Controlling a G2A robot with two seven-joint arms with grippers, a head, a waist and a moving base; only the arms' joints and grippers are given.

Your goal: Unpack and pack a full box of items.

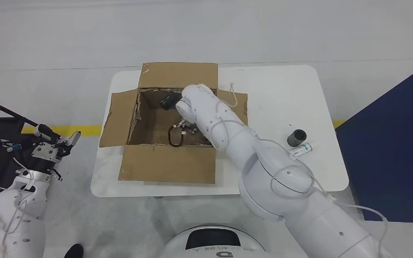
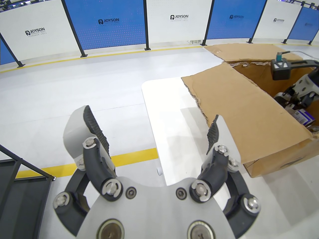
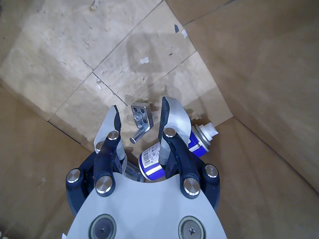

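Right tool (image 3: 139,104) low inside the box (image 3: 261,75), jaws half apart and empty, straddling a small metal bracket (image 3: 142,118) with a pin, lying on the box floor; a blue-and-white spray can (image 3: 203,135) lies just beside it in the corner, partly under one jaw. Step in hand, as judged: take the bracket out. Lower until the jaws flank the flat block, not the pin, close squarely, stay off the can so it does not roll, lift straight up. Farther off, a dark cylinder (image 1: 297,137) and a white tube (image 1: 302,150) rest on the worktop (image 1: 277,97); left tool (image 2: 152,115) hangs wide open, empty, beyond the worktop's edge
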